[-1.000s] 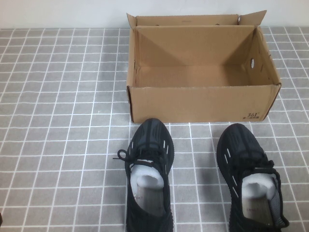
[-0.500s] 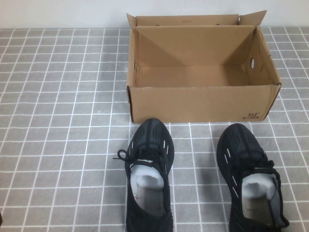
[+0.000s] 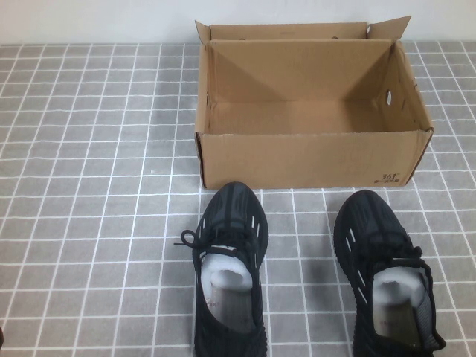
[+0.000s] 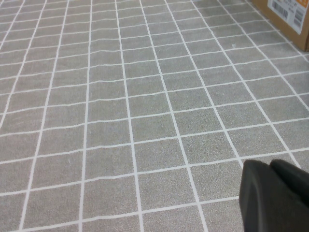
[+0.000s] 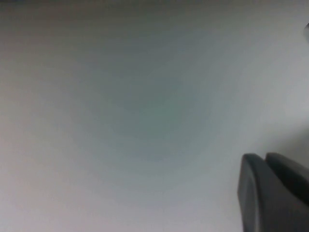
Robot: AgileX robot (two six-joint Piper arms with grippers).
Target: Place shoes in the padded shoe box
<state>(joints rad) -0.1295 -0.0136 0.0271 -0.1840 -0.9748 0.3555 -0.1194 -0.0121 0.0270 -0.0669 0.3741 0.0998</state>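
Note:
In the high view the brown cardboard shoe box (image 3: 312,160) stands open at the back middle, and its inside shows nothing in it. Two black knit shoes lie in front of it, toes toward the box: the left shoe (image 3: 229,216) and the right shoe (image 3: 368,223), both with white paper stuffing inside. My left gripper (image 4: 270,166) is shut and empty, low over the grey tiled cloth, with a corner of the box (image 4: 289,19) far from it. My right gripper (image 5: 265,157) is shut and empty before a blank pale surface. Neither gripper shows in the high view.
A grey cloth with a white grid (image 3: 97,186) covers the table, with open room left of the box and shoes. A white wall (image 3: 97,18) runs along the far edge behind the box.

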